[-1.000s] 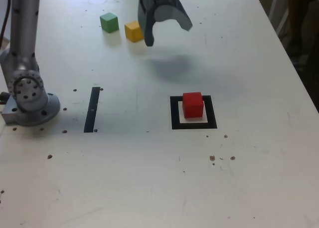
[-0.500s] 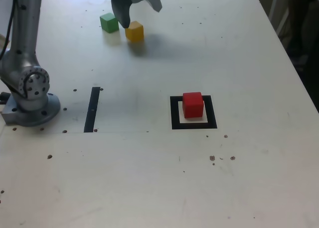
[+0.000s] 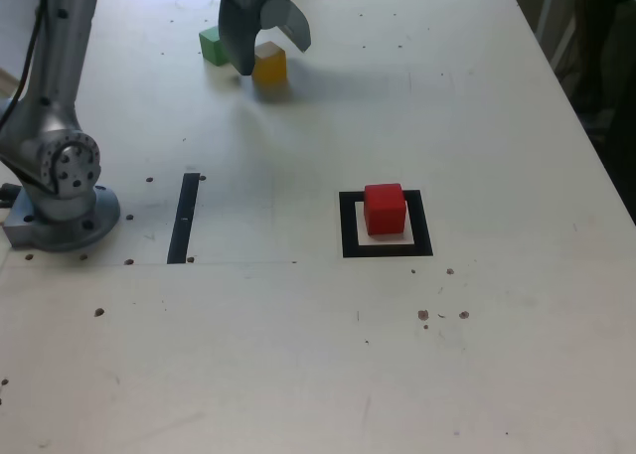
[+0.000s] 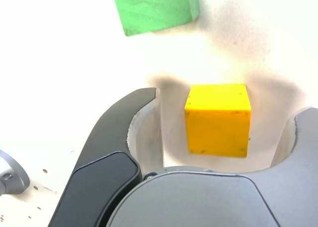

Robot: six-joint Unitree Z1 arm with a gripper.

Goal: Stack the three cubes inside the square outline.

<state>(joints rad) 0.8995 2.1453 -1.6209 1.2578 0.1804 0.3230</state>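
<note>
The arm's base [image 3: 62, 208] is sitting at the 9 o'clock edge of the white table [image 3: 318, 355] in the exterior view, and its grey column is rising out of the top of that view. The upper part of the arm is reaching across toward 12 o'clock, and the gripper [image 3: 266, 59] is pointing down at the tabletop there.

The gripper [image 4: 226, 115] is standing released: in the wrist view its two dark fingers [image 4: 121, 137] are lying spread on either side of the yellow cube [image 4: 217, 118], with pale table showing between each finger and the cube. Neither finger is touching the cube, and the cube is resting on the table.

Going through the exterior view:
- The green cube [image 3: 211, 45] is sitting at about 11 o'clock on the table, just beside the gripper and partly hidden by it.
- The yellow cube [image 3: 269, 65] is sitting just beside the green cube, toward the exterior view's right, between the fingers.
- A thin black strip [image 3: 184, 219] is lying near the base.
- The square outline [image 3: 387, 247] is lying right of the table's centre, well apart from the gripper. The red cube [image 3: 385, 208] is standing upright on its pale centre, alone.
</note>
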